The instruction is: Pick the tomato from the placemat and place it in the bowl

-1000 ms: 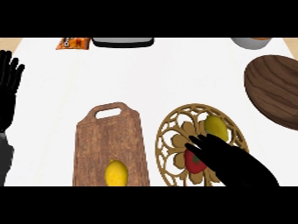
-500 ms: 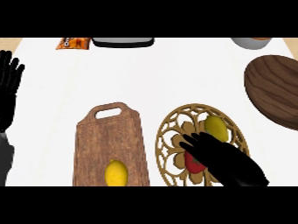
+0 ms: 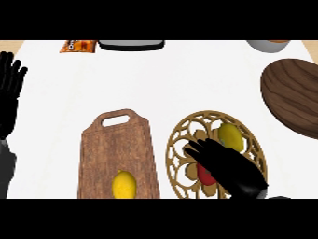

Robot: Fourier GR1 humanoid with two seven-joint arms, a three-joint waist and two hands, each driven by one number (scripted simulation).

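Observation:
The red tomato (image 3: 204, 174) lies on the round lattice placemat (image 3: 180, 140) at the lower middle, beside a yellow fruit (image 3: 231, 136). My right hand (image 3: 229, 169) reaches over the placemat from the lower right. Its fingers are spread and its palm covers most of the tomato, so only the tomato's left side shows. I cannot see any finger curled round it. The dark wooden bowl (image 3: 300, 97) stands at the right edge, apart from the hand. My left hand (image 3: 0, 95) rests open at the left edge, fingers up.
A wooden cutting board (image 3: 116, 149) with a lemon (image 3: 124, 185) on it lies left of the placemat. At the counter's far edge are an orange packet (image 3: 77, 45), a dark tray (image 3: 131, 45) and a grey pot (image 3: 268, 45).
My right hand has slid a little to the left and farther over the tomato. The tomato and the left hand have not moved.

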